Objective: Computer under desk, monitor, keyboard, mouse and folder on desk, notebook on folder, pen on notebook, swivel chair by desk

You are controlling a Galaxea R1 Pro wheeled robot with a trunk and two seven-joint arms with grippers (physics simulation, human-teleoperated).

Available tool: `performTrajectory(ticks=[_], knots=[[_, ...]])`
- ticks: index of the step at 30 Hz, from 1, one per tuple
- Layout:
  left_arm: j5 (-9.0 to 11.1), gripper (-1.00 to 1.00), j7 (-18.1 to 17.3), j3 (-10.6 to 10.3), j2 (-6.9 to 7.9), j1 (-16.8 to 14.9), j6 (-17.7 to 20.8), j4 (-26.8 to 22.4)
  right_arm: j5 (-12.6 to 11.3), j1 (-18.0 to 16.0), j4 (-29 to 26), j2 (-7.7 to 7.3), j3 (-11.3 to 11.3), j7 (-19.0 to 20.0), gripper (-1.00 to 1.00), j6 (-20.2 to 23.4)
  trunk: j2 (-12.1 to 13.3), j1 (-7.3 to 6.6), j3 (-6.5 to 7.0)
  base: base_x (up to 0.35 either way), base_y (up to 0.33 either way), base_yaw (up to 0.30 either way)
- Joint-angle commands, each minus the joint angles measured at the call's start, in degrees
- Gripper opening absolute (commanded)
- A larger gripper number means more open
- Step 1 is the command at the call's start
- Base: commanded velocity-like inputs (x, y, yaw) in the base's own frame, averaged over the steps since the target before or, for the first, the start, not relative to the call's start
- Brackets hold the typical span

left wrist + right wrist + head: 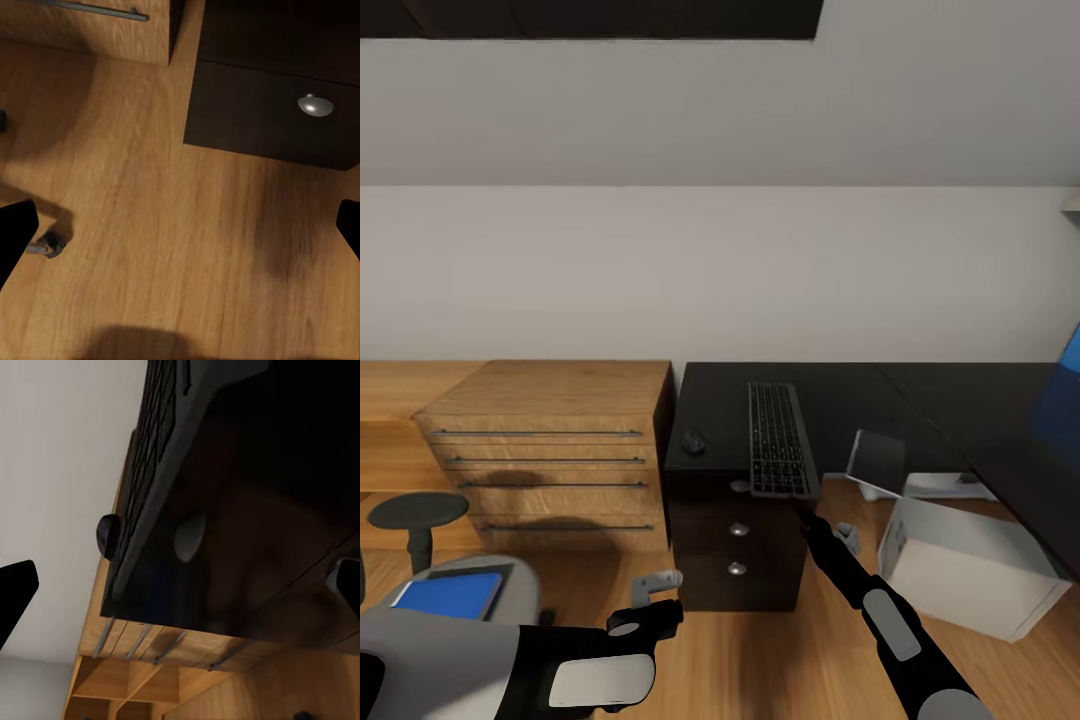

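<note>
The slim keyboard [780,440] lies lengthwise on the black desk [860,395], its near end hanging over the front edge. A small black mouse [693,441] sits to its left. My right gripper [803,512] is just below that overhanging end, open and holding nothing; in the right wrist view [180,592] it looks up at the keyboard [161,435] and mouse [109,536]. The blue folder [450,595] lies on the swivel chair [420,512] at lower left. My left gripper [650,600] hangs open over the floor, seen wide apart in the left wrist view [180,232]. The grey computer [960,570] stands under the desk.
The black drawer unit [735,545] with round knobs [316,105] stands under the keyboard. A light wood cabinet [550,450] adjoins it on the left. A dark grey tilted panel [880,460] shows at the desk's front edge. A blue surface [1065,385] shows at the right edge. A chair caster [49,244] rests on the wood floor.
</note>
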Motion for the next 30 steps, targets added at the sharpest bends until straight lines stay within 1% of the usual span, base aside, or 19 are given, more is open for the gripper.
performTrajectory(ticks=[1, 8, 15, 19, 24, 30], knots=[[0.3, 1.0, 0.1, -0.1, 0.01, -0.1, -0.3, -0.1, -0.5, -0.1, 0.0, 0.06, -0.3, 0.1, 1.0, 0.6, 0.0, 0.02, -0.06, 0.223, 0.001, 0.0], [0.3, 1.0, 0.1, -0.1, 0.08, -0.1, -0.4, 0.0, -0.5, -0.1, 0.0, 0.06, -0.3, 0.2, 1.0, 0.6, 0.0, 0.02, -0.06, 0.079, 0.004, 0.0], [0.3, 1.0, 0.2, -0.2, 0.13, -0.1, -0.4, 0.0, -0.5, -0.1, 0.0, -0.01, -0.3, 0.2, 1.0, 0.6, 0.0, 0.02, -0.06, 0.154, 0.057, 0.0], [0.3, 1.0, 0.2, -0.2, 0.18, -0.1, -0.5, 0.0, -0.5, -0.1, 0.0, -0.02, -0.3, 0.2, 1.0, 0.6, 0.0, 0.02, -0.06, 0.026, 0.027, 0.0], [0.3, 1.0, 0.2, -0.2, 0.12, -0.1, -0.5, 0.0, -0.5, -0.1, 0.0, -0.03, -0.3, 0.2, 1.0, 0.6, 0.0, 0.02, -0.06, 0.003, 0.156, 0.0], [0.3, 1.0, 0.2, -0.4, 0.1, -0.1, -0.4, 0.0, -0.5, -0.1, 0.0, -0.03, -0.3, 0.2, 1.0, 0.6, 0.0, 0.02, -0.06, 0.0, 0.024, 0.0]])
